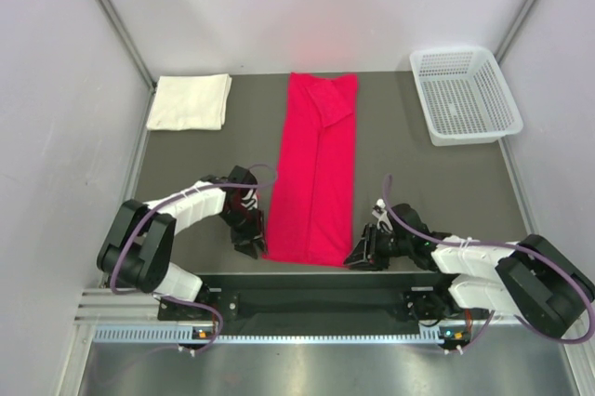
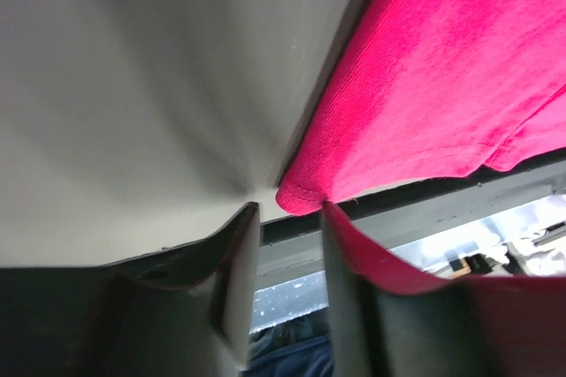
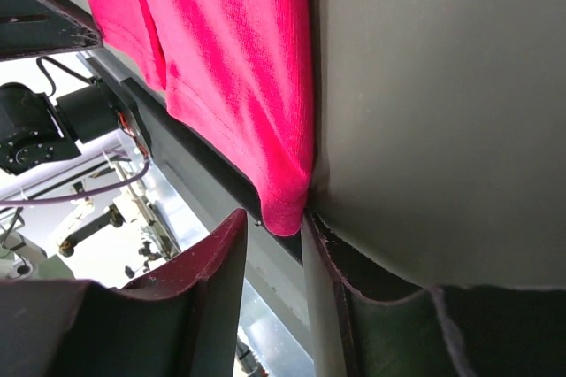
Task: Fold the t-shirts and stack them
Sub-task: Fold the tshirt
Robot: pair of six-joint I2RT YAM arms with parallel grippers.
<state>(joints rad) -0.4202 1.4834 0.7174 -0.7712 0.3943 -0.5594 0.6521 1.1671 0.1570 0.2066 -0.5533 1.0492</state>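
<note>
The red t-shirt (image 1: 313,173) lies folded into a long narrow strip down the middle of the table, with a sleeve folded over at its far end. The cream-white t-shirt (image 1: 191,101) lies folded at the back left. My left gripper (image 1: 249,241) is low at the red shirt's near left corner. In the left wrist view the gripper (image 2: 288,210) is open, with that corner (image 2: 301,196) just at its fingertips. My right gripper (image 1: 363,254) is at the near right corner. In the right wrist view it (image 3: 272,218) is open, with the corner (image 3: 285,213) between its tips, unclamped.
A white plastic mesh basket (image 1: 464,95) stands at the back right. The table's near edge and the metal rail (image 1: 316,289) run just on the near side of both grippers. Grey walls close in the left, right and back.
</note>
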